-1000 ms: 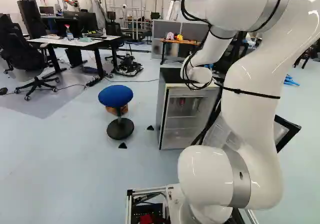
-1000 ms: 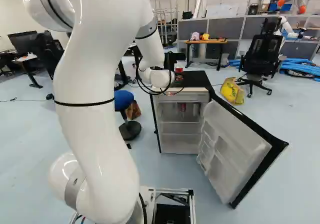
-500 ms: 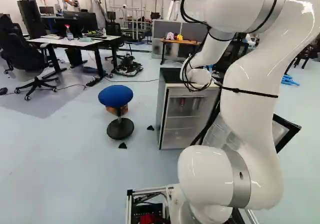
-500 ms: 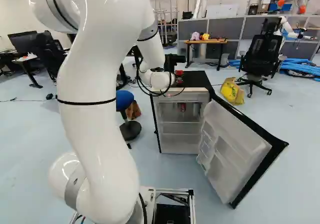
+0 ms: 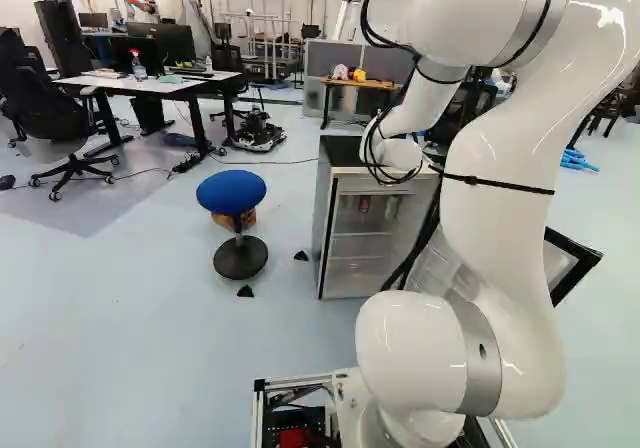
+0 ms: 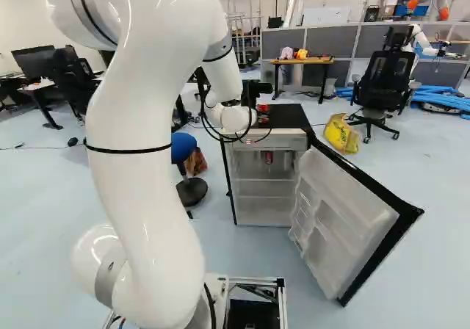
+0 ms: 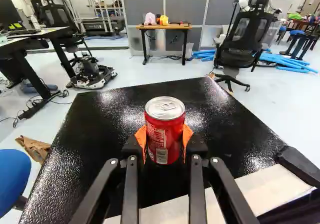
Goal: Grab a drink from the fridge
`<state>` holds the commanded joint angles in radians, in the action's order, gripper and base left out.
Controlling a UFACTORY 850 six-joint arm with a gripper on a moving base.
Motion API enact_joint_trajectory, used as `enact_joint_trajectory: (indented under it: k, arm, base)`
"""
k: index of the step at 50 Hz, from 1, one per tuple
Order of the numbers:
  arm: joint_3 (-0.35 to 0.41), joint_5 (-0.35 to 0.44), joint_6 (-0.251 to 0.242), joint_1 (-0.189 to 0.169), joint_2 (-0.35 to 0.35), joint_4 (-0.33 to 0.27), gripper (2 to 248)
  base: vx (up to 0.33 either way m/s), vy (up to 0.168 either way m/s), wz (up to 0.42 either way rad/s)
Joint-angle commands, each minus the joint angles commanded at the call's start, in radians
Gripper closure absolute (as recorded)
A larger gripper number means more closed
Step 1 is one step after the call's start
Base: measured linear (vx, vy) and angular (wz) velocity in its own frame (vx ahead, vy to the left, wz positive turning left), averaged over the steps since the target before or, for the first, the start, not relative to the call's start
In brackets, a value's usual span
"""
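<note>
One red can (image 7: 162, 129) is gripped by the end effector (image 6: 260, 111) over the black top of the fridge (image 6: 283, 116). In the right base view, its door (image 6: 345, 215) is swung toward four o'clock.

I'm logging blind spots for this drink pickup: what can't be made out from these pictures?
- Wrist view: the red can's far side, turned away.
- Left base view: the gripper and much of the fridge door, behind the arm.
- Right base view: what the small red thing inside the fridge is; too small.
</note>
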<state>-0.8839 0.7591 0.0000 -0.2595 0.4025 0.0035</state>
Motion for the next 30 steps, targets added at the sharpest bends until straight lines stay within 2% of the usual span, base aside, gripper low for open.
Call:
enact_joint_trajectory:
  k: [15,16,20,21,26,27,30]
  arm:
    - [0.0,0.0,0.0,0.0,0.0,0.0,158]
    - [0.0,0.0,0.0,0.0,0.0,0.0,146]
    - [0.0,0.0,0.0,0.0,0.0,0.0,146]
    - [0.0,0.0,0.0,0.0,0.0,0.0,113]
    - [0.0,0.0,0.0,0.0,0.0,0.0,113]
    - [0.0,0.0,0.0,0.0,0.0,0.0,79]
    - [0.002,0.0,0.0,0.0,-0.002,0.0,79]
  base:
    - [0.0,0.0,0.0]
    - [0.0,0.0,0.0]
    - [0.0,0.0,0.0]
    - [0.0,0.0,0.0]
    - [0.0,0.0,0.0]
    - [0.0,0.0,0.0]
    - [0.0,0.0,0.0]
